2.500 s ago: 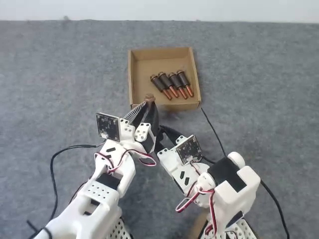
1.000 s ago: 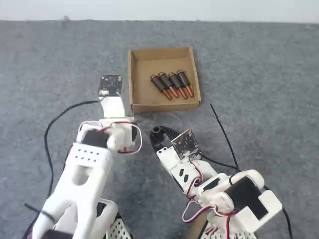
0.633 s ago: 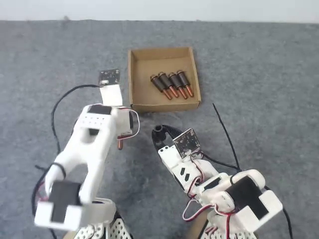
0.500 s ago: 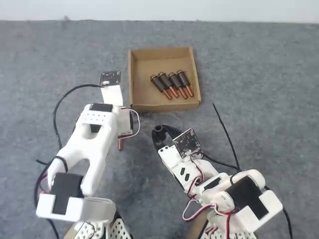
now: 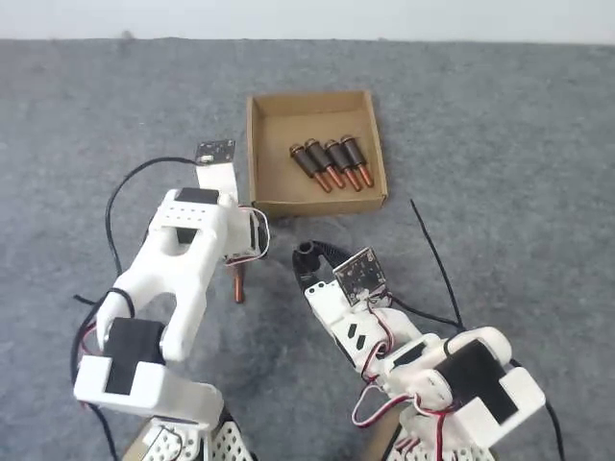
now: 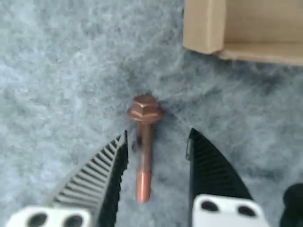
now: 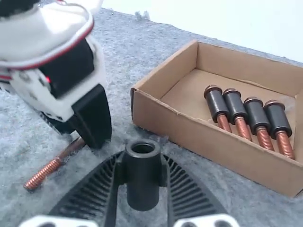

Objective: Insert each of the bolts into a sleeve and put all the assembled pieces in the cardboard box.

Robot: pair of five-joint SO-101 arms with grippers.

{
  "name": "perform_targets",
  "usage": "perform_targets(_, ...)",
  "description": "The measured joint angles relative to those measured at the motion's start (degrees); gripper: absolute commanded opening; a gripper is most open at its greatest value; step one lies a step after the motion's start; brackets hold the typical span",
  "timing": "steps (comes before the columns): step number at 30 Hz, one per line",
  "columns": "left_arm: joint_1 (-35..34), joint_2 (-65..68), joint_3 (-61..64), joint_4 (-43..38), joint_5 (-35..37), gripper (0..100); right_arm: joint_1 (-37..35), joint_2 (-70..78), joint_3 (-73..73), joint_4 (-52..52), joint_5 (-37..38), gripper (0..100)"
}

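Four assembled pieces (image 5: pixel 332 163) lie in the cardboard box (image 5: pixel 317 104). One bolt (image 6: pixel 143 151) lies on the surface (image 6: pixel 57 71) between the fingers of the spread left gripper (image 6: pixel 157 138). The right gripper (image 7: pixel 142 161) pinches an upright sleeve (image 7: pixel 142 182).

Copper bolt (image 6: pixel 144 142) lying flat near cardboard box (image 5: pixel 288 120); black sleeve (image 7: pixel 142 172) upright; four assembled pieces (image 5: pixel 335 156) inside.

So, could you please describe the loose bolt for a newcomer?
Find the cardboard box on the carpet. Beside its corner nearest the left arm, under the left hand, lies a copper bolt. Unlike the boxed bolts, it has no black sleeve.
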Motion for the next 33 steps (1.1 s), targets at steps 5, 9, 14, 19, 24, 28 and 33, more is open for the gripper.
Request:
perform_targets(5, 0.0, 0.62, -3.08, 4.75, -5.54, 11, 0.0, 0.0, 0.0, 0.0, 0.0, 0.6)
perform_targets(9, 0.09, 0.7, -3.43, 5.27, -6.59, 1, 0.0, 0.0, 0.0, 0.0, 0.0, 0.6)
perform_targets(14, 0.0, 4.92, -4.92, 4.04, -6.68, 1, 0.0, 0.0, 0.0, 0.0, 0.0, 0.6)
perform_targets(19, 0.0, 13.71, -11.87, 6.07, -6.68, 1, 0.0, 0.0, 0.0, 0.0, 0.0, 0.6)
perform_targets(24, 0.0, 16.35, -16.26, 7.65, -6.68, 1, 0.0, 0.0, 0.0, 0.0, 0.0, 0.6)
perform_targets(28, 0.0, 16.35, -16.26, 7.47, -6.68, 2, 0.0, 0.0, 0.0, 2.9, 0.0, 0.6)
perform_targets(33, 0.09, 9.58, -11.78, 4.22, -6.77, 2, 0.0, 0.0, 0.0, 5.45, 0.0, 0.6)
